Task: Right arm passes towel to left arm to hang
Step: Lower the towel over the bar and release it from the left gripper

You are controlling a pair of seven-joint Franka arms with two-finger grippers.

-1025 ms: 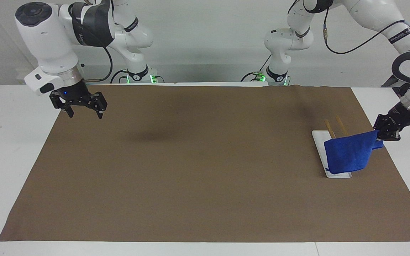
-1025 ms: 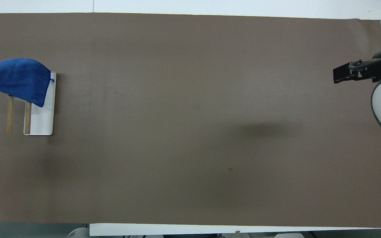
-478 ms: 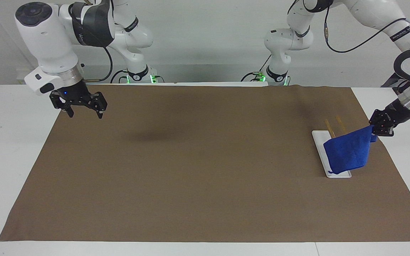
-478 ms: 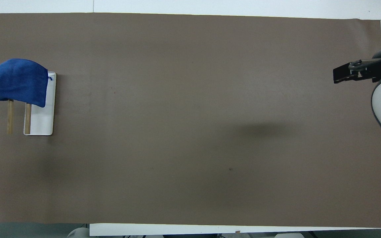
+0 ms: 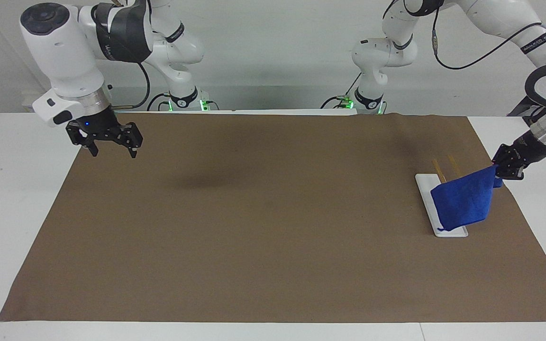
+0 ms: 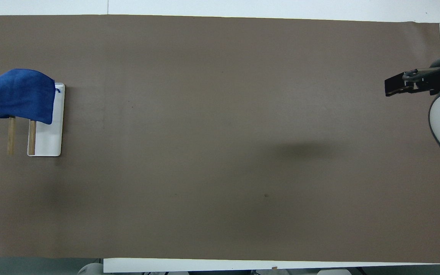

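The blue towel (image 5: 462, 201) hangs over the wooden bars (image 5: 446, 168) of the rack, above its white base (image 5: 427, 192), at the left arm's end of the table. My left gripper (image 5: 501, 174) is shut on the towel's upper corner and holds it taut beside the rack. In the overhead view the towel (image 6: 19, 95) drapes over the two bars (image 6: 21, 135); the left gripper is out of that view. My right gripper (image 5: 110, 142) waits open and empty above the mat's corner at the right arm's end, also in the overhead view (image 6: 395, 86).
A brown mat (image 5: 263, 222) covers most of the white table (image 5: 7, 189). The rack's white base (image 6: 48, 141) stands near the mat's edge at the left arm's end.
My left gripper has moved slightly sideways with the towel's corner, and the towel covers about as much of the rack bars as before. The right arm has not moved.
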